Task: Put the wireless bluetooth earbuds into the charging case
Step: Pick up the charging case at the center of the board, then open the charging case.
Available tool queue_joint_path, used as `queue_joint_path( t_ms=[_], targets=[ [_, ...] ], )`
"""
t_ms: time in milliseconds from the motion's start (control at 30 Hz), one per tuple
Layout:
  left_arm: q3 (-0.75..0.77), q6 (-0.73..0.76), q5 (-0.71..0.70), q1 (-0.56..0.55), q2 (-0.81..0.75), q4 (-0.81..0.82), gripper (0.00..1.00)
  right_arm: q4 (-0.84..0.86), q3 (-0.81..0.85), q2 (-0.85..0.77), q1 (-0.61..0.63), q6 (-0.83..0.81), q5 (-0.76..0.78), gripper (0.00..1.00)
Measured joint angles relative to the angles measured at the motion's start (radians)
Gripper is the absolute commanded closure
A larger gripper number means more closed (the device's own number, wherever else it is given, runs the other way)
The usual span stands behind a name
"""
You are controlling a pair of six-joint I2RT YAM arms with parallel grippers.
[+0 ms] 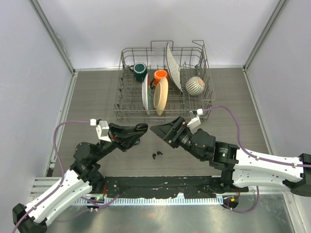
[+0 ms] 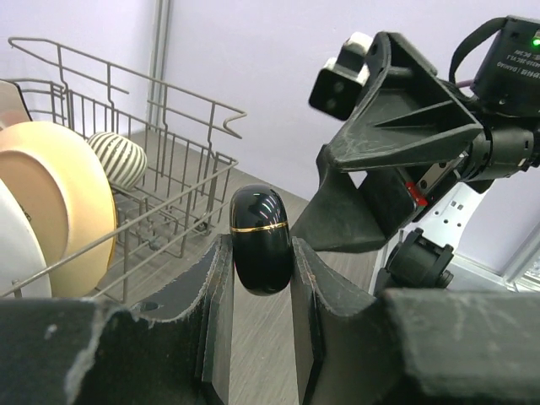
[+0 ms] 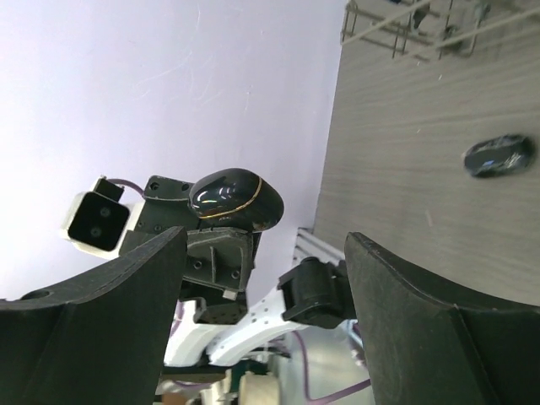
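My left gripper [image 1: 137,132] is shut on the charging case [image 1: 141,127], a glossy black oval with a thin gold seam, and holds it closed above the table. In the left wrist view the case [image 2: 261,239] sits between the two fingers, gripped at its lower half. Two tiny black earbuds [image 1: 157,155] lie on the table in front of and between the grippers. My right gripper [image 1: 159,131] is open and empty, facing the case from the right at close range. In the right wrist view the case [image 3: 236,200] shows between its spread fingers [image 3: 126,295].
A wire dish rack [image 1: 204,104] with plates, mugs and a striped ball stands at the back centre. Another black oval object [image 3: 498,156] lies on the table in the right wrist view. Grey walls close in the left and right sides.
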Motion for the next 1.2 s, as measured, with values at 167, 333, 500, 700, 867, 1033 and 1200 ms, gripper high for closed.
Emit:
queue_joint_path(
  t_ms=[167,333,500,700,867,1033,1200],
  targets=[
    [-0.029,0.010,-0.002,0.000,-0.008,0.040,0.99,0.045,-0.002,0.032,-0.018,0.171,-0.062,0.19],
    [-0.058,0.023,-0.007,0.000,-0.023,0.061,1.00,0.135,-0.011,0.058,-0.042,0.324,-0.120,0.19],
    [-0.064,0.025,-0.014,0.000,-0.023,0.089,1.00,0.195,-0.032,0.137,-0.060,0.449,-0.185,0.19],
    [-0.070,0.026,-0.025,0.002,-0.022,0.103,1.00,0.293,-0.071,0.209,-0.064,0.544,-0.224,0.20],
    [-0.071,0.026,-0.021,0.002,-0.024,0.105,1.00,0.353,-0.072,0.238,-0.064,0.568,-0.233,0.20],
    [-0.072,0.026,-0.004,0.002,-0.027,0.105,1.00,0.377,-0.072,0.240,-0.064,0.580,-0.228,0.29],
    [-0.074,0.026,0.010,0.002,-0.038,0.104,1.00,0.385,-0.082,0.240,-0.069,0.594,-0.217,0.48]
  ],
)
